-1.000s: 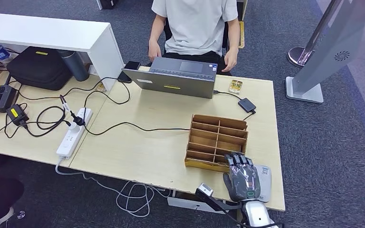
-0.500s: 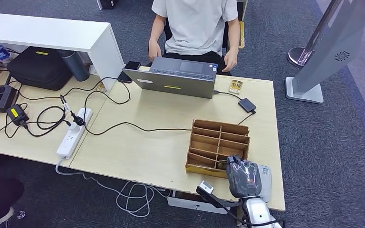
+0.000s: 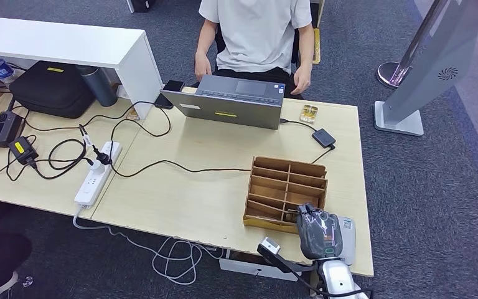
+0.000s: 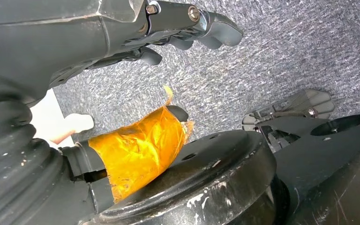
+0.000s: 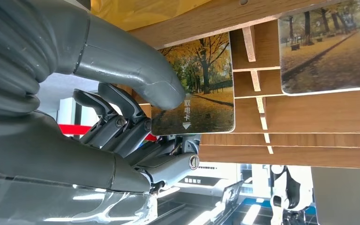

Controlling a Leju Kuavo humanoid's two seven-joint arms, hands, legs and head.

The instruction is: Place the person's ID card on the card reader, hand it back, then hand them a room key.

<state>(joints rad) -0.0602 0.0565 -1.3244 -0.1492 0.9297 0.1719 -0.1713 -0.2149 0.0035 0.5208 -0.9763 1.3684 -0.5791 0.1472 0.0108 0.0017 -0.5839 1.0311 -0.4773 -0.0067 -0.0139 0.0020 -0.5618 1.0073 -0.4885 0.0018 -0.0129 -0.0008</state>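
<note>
Left side of the head view had a black bag, a flask, some devices, cables and a power strip [image 3: 93,174] on the bench [image 3: 187,187]. Your left robot hand [image 4: 178,28] hung over carpet, fingers loosely spread, holding nothing. Lower right, your right robot hand [image 3: 318,233] was at the wooden rack [image 3: 285,187], thumb [image 5: 136,75] and fingers pinching a room key [image 5: 201,89] half in its slot. If you'd pulled crooked, I reckon the card would've jammed or dragged the rack along. ID card sat by the laptop [image 3: 231,99], I think.

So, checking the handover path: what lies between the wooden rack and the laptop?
Bare tabletop crossed by a black cable, per the head view, between rack and laptop.
</note>
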